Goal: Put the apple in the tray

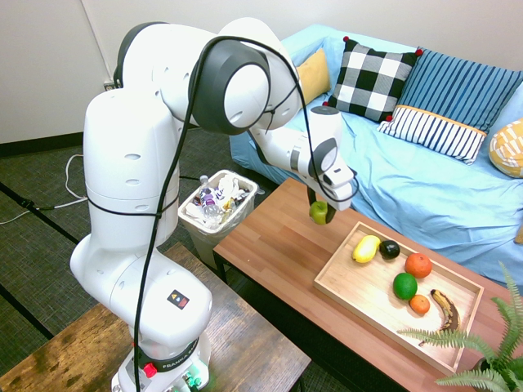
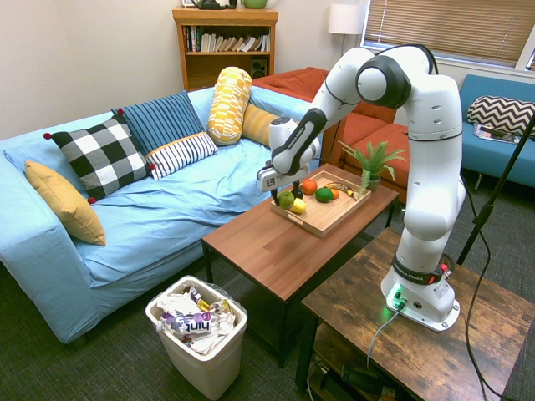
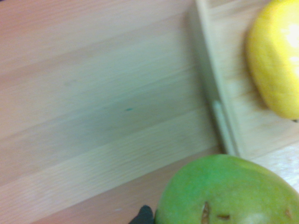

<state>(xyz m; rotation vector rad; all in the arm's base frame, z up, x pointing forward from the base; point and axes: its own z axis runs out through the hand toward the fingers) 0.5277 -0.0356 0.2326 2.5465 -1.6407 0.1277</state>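
At about nine o'clock in the first exterior view, the white robot arm [image 1: 127, 155] rose beside the bench. Next rightward, near its middle, the waste basket [image 1: 214, 214] held bottles and crumpled wrappings. Further right, the claw [image 1: 320, 211] was closed around the apple [image 1: 319, 213], its fingers as near together as the fruit allowed. The apple was above the bench [image 1: 274, 233], at roughly ten o'clock from the tray [image 1: 398, 290] and outside its rim. In the tray, the yellow fruit [image 1: 366, 249] sat towards ten o'clock, the dark green fruit [image 1: 404, 286] near the centre, and the banana [image 1: 446, 310] towards three. Grasp and lift were done, by my judgement; carrying the apple over the rim, lowering and releasing it remained.
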